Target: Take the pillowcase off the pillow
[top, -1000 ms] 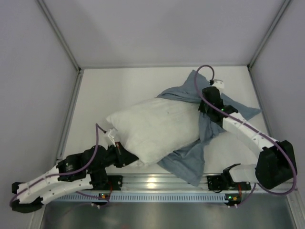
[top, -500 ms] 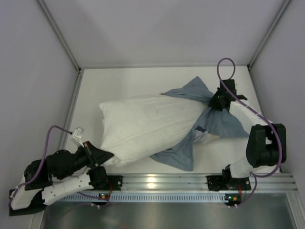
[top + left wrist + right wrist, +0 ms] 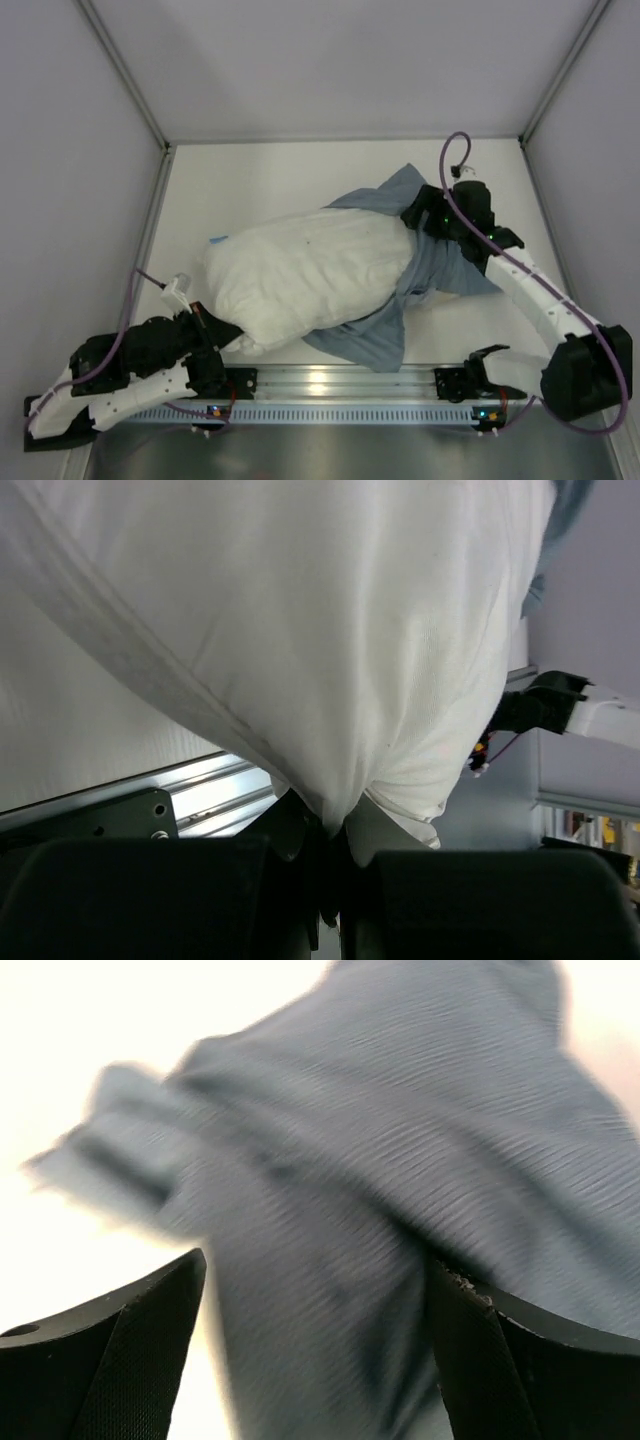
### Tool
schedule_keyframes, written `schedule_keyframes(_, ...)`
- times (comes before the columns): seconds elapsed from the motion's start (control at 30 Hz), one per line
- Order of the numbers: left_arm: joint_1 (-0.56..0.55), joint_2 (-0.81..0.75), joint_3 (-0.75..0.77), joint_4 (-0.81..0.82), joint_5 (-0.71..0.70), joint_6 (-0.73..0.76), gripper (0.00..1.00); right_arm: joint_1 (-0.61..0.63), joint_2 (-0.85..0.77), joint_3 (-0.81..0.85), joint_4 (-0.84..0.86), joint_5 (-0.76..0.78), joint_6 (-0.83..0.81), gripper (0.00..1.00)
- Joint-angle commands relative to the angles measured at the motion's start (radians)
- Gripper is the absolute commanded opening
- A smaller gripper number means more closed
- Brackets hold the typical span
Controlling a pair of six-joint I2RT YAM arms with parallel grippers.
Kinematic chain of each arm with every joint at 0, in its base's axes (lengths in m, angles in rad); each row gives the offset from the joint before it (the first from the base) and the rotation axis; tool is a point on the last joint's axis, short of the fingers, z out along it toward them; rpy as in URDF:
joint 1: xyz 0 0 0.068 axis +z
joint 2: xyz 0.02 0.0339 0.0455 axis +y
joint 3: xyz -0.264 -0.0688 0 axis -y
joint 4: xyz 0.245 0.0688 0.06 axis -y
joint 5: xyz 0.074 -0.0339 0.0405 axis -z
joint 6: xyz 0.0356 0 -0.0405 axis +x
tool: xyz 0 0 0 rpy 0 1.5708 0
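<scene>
Sack first: the limp dusty blue-grey fabric pillowcase point(image 3: 445, 265) lies crumpled on the right half of the white surface point(image 3: 250, 185). The big plump white rectangular pillow point(image 3: 305, 275) sticks out of it to the left, nearly all of it bare. Blue cloth shows both above and below the pillow's right end, so that end looks to sit in the sack's mouth, though I can't see how deep. One flap fans toward the far wall, and another pokes out from under the pillow toward the silver metal rail point(image 3: 330, 382) at the near edge. My left arm point(image 3: 120, 365) lies low along that rail, and the left jaws are clamped tight on the pillow's near-left corner; from the wrist I see white cloth gathered to a pinch with creases radiating from it and a seam running across. My right arm point(image 3: 530, 290) reaches over the blue heap with its purple cable point(image 3: 452, 160) looping above. The right jaws stand wide apart, gripping nothing, with black textured fingers point(image 3: 120, 1350) on either side of the cloth below. That wrist view is blurred, but the case reads as a fine ribbed weave, folded and slack. The pillow's fabric is smooth and plain, with a few tiny dark specks. Grey panel walls point(image 3: 60, 150) box in the surface on three sides.
</scene>
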Motion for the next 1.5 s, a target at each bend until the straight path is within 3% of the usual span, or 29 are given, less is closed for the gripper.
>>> schedule_keyframes(0.0, 0.006, 0.043, -0.059, 0.148, -0.013, -0.006, 0.00, 0.110, -0.151, -0.021, -0.045, 0.080, -0.052, 0.84)
schedule_keyframes(0.23, 0.006, 0.063, -0.082, 0.175, -0.013, 0.005, 0.00, 0.135, -0.505, -0.127, -0.223, 0.023, -0.010, 0.84)
schedule_keyframes(0.33, 0.006, 0.049, -0.081, 0.177, -0.011, 0.000, 0.00, 0.136, -0.575, -0.213, -0.231, -0.064, 0.046, 0.81)
schedule_keyframes(0.6, 0.006, 0.037, -0.055, 0.174, 0.009, 0.009, 0.00, 0.139, -0.507, -0.366, -0.154, -0.032, 0.123, 0.75)
schedule_keyframes(0.77, 0.006, 0.015, -0.021, 0.174, 0.010, 0.017, 0.00, 0.146, -0.454, -0.431, -0.082, -0.032, 0.162, 0.63)
schedule_keyframes(0.87, 0.006, 0.019, 0.008, 0.174, 0.005, 0.026, 0.00, 0.153, -0.417, -0.449, -0.077, 0.015, 0.174, 0.31)
schedule_keyframes(0.9, 0.006, 0.020, 0.017, 0.172, 0.004, 0.032, 0.00, 0.153, -0.414, -0.458, -0.080, 0.049, 0.185, 0.16)
schedule_keyframes(1.13, 0.006, 0.023, 0.247, 0.010, -0.090, 0.063, 0.00, 0.152, -0.403, -0.446, -0.118, 0.221, 0.176, 0.12)
schedule_keyframes(1.2, 0.006, 0.019, 0.347, -0.073, -0.132, 0.065, 0.00, 0.152, -0.385, -0.435, -0.131, 0.288, 0.174, 0.01)
schedule_keyframes(1.47, 0.008, -0.027, 0.577, -0.266, -0.212, 0.038, 0.00, 0.078, -0.299, -0.393, -0.138, 0.383, 0.160, 0.00)
